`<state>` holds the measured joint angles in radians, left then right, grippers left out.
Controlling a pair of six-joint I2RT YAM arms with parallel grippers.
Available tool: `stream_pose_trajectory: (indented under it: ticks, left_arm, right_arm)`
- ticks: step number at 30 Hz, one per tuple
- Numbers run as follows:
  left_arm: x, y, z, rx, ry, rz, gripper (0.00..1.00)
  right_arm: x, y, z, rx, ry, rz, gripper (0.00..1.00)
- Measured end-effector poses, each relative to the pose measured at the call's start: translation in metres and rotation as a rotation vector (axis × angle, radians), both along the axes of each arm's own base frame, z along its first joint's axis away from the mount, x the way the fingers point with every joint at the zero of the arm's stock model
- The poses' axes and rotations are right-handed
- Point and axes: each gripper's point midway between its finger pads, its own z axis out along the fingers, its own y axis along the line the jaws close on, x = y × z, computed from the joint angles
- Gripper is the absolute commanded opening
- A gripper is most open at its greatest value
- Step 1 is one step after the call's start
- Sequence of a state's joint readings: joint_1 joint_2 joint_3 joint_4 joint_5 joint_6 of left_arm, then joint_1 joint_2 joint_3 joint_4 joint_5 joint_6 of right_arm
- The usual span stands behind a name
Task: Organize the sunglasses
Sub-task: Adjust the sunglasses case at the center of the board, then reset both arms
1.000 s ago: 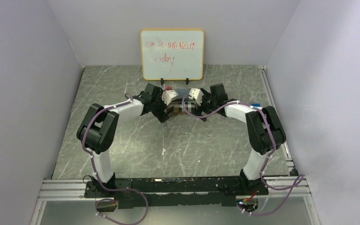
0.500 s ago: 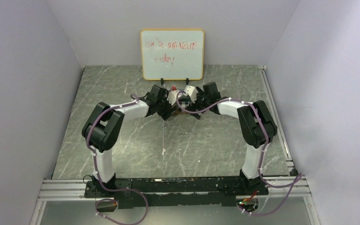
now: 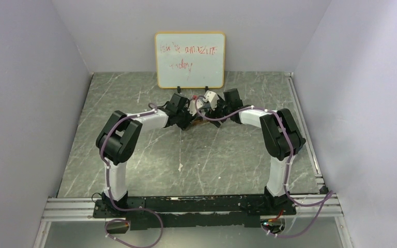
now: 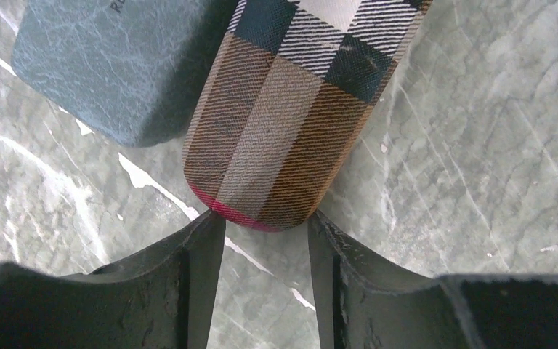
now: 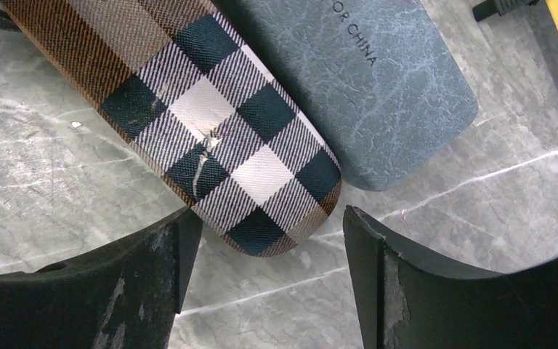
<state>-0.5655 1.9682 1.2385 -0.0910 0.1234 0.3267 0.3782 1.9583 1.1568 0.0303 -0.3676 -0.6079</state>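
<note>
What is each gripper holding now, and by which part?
Nothing is clearly held. The left gripper touches one rounded end of the plaid case with its tips; the right gripper, open, straddles its other end.

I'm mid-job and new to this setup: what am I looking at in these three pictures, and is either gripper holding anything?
You are driving two robot arms bolted at the near edge of a marbled table. The wide picture comes from a fixed camera above and behind them: the left arm is on the left and the right arm on the right. Both reach toward a whiteboard at the back.

The other two pictures come from a camera on each wrist, looking past its own dark fingers. Both show a plaid case lying beside a grey-blue case.

The left gripper stands open at one rounded end of the plaid case. The right gripper stands open at the other end. Neither holds anything that I can see. No sunglasses show in any picture.
</note>
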Motion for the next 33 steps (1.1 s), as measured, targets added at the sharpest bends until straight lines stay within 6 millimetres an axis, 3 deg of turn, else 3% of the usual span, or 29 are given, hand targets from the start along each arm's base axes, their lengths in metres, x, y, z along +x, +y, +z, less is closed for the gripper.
stream_pose_trajectory:
  ticks: [12,15,16,17,23,26,28,33]
  left_arm:
    - [0.015,-0.006,0.001,0.032,-0.043,0.033,0.53]
    - [0.016,-0.005,0.002,0.039,-0.05,0.041,0.59]
    - [0.016,-0.004,0.002,0.041,-0.054,0.044,0.62]
    - [0.017,-0.004,0.002,0.043,-0.058,0.047,0.67]
    - [0.015,0.01,0.009,0.044,-0.064,0.062,0.91]
    - [0.004,0.03,0.023,0.032,-0.047,0.069,0.96]
    - [-0.004,0.046,0.043,0.001,-0.045,0.066,0.96]
    - [-0.029,0.08,0.126,-0.093,-0.14,0.035,0.96]
  right_arm:
    - [0.005,-0.009,-0.001,0.006,0.013,-0.058,0.76]
    - [0.006,-0.01,-0.001,0.005,0.013,-0.062,0.83]
    - [0.006,-0.01,0.0,0.004,0.011,-0.064,0.97]
    - [0.007,-0.01,0.0,0.003,0.009,-0.065,0.99]
    - [0.0,-0.021,0.01,-0.045,0.013,-0.099,1.0]
    - [-0.011,-0.034,0.034,-0.057,0.016,-0.123,1.0]
    - [-0.021,-0.049,0.067,-0.05,-0.016,-0.154,1.0]
    - [-0.056,-0.074,0.164,0.02,-0.12,-0.197,1.0]
